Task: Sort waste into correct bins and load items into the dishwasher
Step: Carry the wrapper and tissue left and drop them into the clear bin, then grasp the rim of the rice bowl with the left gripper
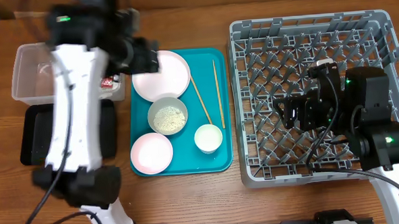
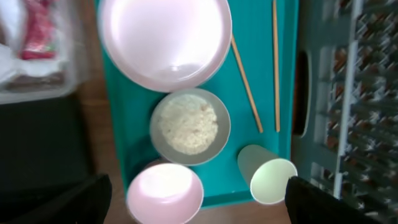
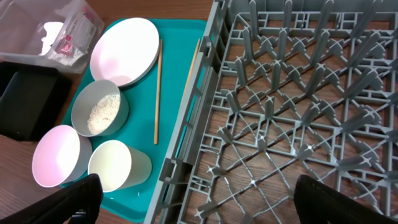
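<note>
The teal tray [image 1: 218, 158] holds a pale-pink plate [image 1: 161, 73], a bowl of rice grains [image 1: 167, 116], a pink bowl [image 1: 151, 153], a white cup [image 1: 208, 138] and two chopsticks [image 1: 200, 98]. The red wrapper [image 2: 37, 31] lies in the clear tub [image 1: 32, 72], with the black tray [image 1: 32, 136] in front of it. My left gripper [image 2: 199, 208] is open and empty above the tray. My right gripper [image 3: 208, 208] is open and empty over the grey dish rack [image 3: 298, 93], which holds nothing. The cup [image 3: 118, 165] stands upright.
The rack fills the right half of the table, its left wall [image 1: 236, 103] close against the teal tray. Bare wood [image 1: 190, 200] shows along the front. My left arm [image 1: 71, 111] covers part of the tub and black tray.
</note>
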`<action>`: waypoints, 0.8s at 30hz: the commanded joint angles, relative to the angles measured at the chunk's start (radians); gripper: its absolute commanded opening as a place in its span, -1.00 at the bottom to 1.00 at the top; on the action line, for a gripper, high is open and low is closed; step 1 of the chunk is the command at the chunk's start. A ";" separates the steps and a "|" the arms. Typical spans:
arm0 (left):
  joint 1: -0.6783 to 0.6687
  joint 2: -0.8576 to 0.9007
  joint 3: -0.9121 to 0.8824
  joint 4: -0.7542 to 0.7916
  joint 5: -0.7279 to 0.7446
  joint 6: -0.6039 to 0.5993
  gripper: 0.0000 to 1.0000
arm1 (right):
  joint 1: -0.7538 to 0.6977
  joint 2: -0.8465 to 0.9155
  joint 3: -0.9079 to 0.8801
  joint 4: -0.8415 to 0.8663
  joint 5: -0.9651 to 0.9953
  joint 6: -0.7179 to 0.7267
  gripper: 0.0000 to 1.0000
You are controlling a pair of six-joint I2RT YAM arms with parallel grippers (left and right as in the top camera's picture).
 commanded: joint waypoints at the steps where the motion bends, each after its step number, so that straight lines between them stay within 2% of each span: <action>1: -0.078 0.025 -0.172 0.094 -0.008 -0.037 0.79 | -0.002 -0.005 0.025 -0.008 -0.019 0.000 1.00; 3: -0.113 0.025 -0.270 0.181 -0.018 -0.063 0.71 | -0.002 -0.005 0.025 -0.011 -0.019 0.000 1.00; 7: -0.156 0.025 -0.417 0.330 -0.026 -0.088 0.42 | -0.002 -0.005 0.025 -0.011 -0.019 0.000 1.00; 11: -0.192 0.025 -0.518 0.453 -0.031 -0.083 0.33 | -0.002 -0.005 0.025 -0.011 -0.019 0.000 1.00; 24: -0.218 0.025 -0.728 0.580 -0.097 -0.130 0.05 | -0.002 -0.005 0.025 -0.011 -0.019 0.000 1.00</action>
